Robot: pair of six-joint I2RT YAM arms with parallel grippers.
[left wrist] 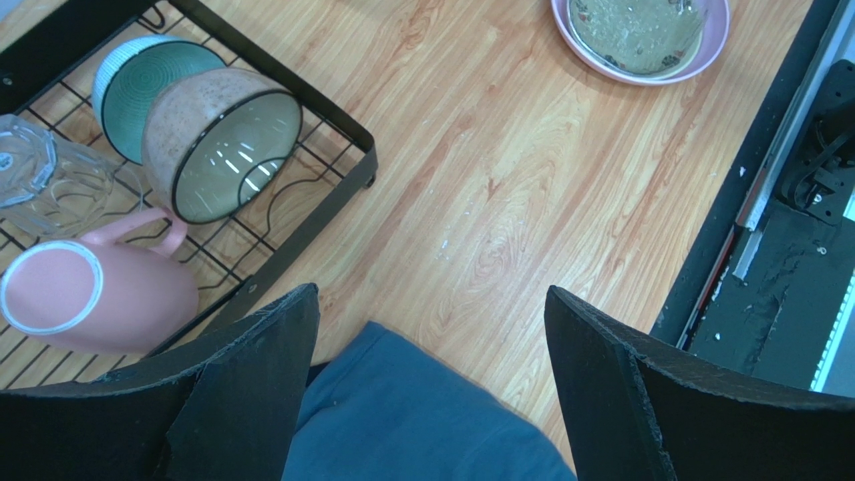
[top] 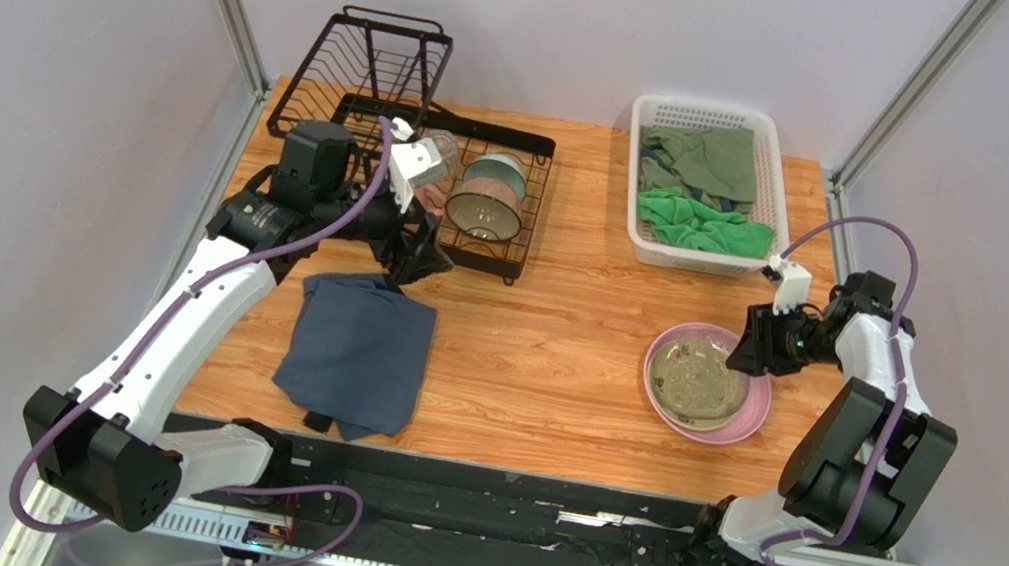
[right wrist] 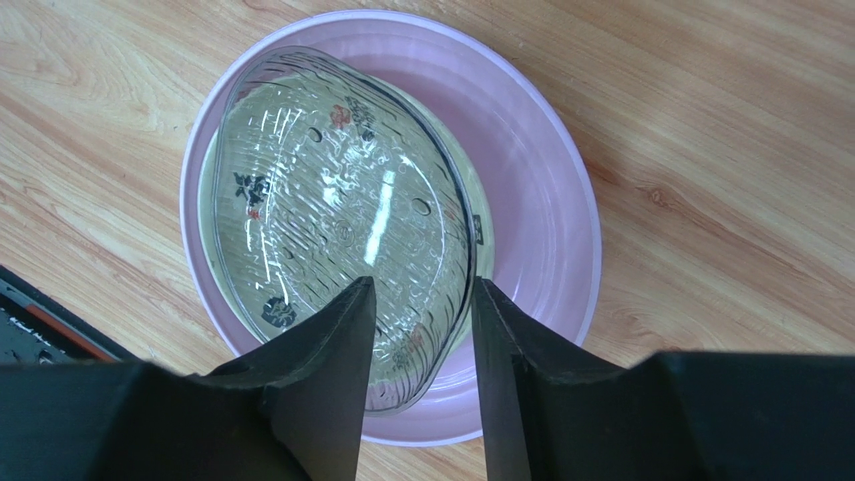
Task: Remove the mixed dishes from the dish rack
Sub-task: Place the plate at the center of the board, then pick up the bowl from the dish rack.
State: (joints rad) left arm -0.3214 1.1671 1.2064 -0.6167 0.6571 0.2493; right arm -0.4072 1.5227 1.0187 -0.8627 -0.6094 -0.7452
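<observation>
The black wire dish rack [top: 488, 137] stands at the back left. On its lower tray lie a brown speckled bowl [left wrist: 231, 150], a teal-lined bowl [left wrist: 151, 90] behind it, a pink mug [left wrist: 100, 296] on its side and a clear glass [left wrist: 50, 180]. My left gripper [left wrist: 430, 293] hangs open over the corner of the blue-grey cloth [left wrist: 421, 421], just beside the rack [left wrist: 291, 80]. At the right, a clear patterned glass dish [right wrist: 331, 190] rests in the pink plate [right wrist: 532, 180]. My right gripper [right wrist: 422, 284] is low over it, its fingers apart either side of the dish's near rim.
A white basket [top: 713, 111] of green cloths [top: 700, 193] sits at the back right, behind the pink plate [top: 733, 418]. The rack's raised upper shelf [top: 379, 58] stands at the far left corner. The black base rail [left wrist: 763, 190] borders the table's near edge.
</observation>
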